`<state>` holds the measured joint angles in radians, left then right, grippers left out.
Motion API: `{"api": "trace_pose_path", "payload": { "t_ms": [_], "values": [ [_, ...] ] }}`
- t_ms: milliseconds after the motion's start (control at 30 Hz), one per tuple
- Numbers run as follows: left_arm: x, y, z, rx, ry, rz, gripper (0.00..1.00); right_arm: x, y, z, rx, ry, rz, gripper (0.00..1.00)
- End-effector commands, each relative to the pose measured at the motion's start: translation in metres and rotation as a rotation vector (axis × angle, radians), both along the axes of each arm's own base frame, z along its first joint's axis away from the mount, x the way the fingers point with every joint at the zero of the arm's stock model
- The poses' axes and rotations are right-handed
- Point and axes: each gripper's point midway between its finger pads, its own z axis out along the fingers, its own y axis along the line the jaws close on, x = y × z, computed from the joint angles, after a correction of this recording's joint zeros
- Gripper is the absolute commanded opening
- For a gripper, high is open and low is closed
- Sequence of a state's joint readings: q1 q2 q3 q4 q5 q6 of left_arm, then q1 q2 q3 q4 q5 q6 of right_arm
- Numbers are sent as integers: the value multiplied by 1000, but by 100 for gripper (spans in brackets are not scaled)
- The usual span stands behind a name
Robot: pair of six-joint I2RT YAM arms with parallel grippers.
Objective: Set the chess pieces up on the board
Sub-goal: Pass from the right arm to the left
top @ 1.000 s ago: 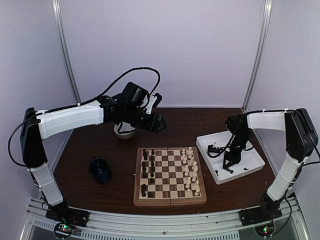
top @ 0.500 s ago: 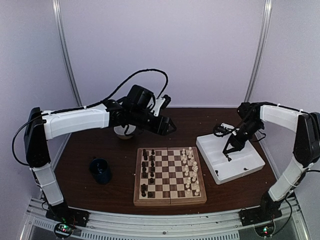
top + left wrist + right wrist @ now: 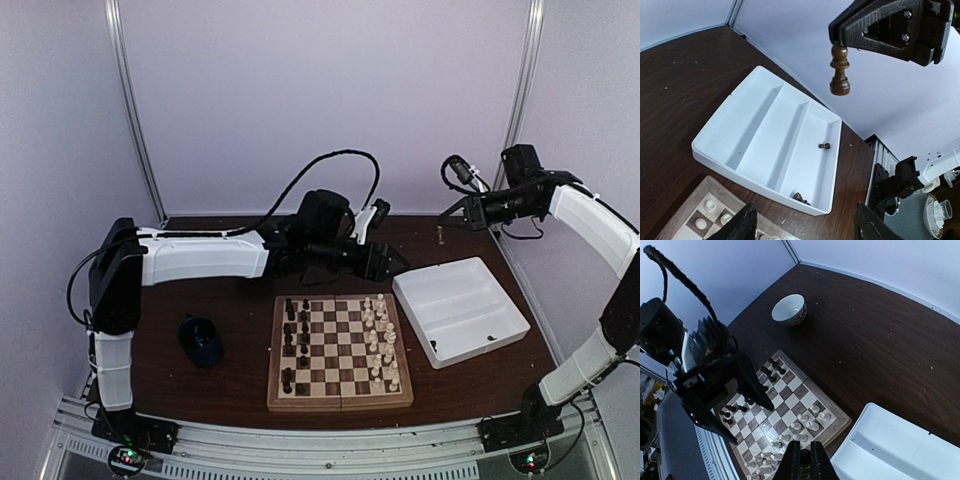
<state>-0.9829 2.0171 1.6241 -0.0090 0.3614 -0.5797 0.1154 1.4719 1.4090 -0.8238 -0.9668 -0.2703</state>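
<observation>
carrying it this high, your right pincer [image 3: 840, 45] is clamped shut on just the head of a dark chessman [image 3: 840, 70], which dangles above the far right of the worktop [image 3: 240, 330], beyond the white tray [image 3: 755, 130] and well apart from the board [image 3: 340, 402]. if that thin hold slips, the man will likely drop, bounce and roll off, or scatter the chess pieces [image 3: 380, 335] already standing in their crowded ranks. your left pincer [image 3: 393, 264] hovers wide open and empty just past the board's far edge, near the tray's corner, so a hasty descent could clip it.
</observation>
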Motion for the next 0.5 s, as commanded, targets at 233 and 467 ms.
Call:
{"api": "trace_pose_path", "payload": {
  "t_ms": [233,467],
  "values": [
    [2,-46,58,-259,-7,-63,67,-5,32,57,203,-19,41,9],
    [3,-55,69,-289,3,-87,58,-23,47,64,200,-35,100,10]
  ]
}}
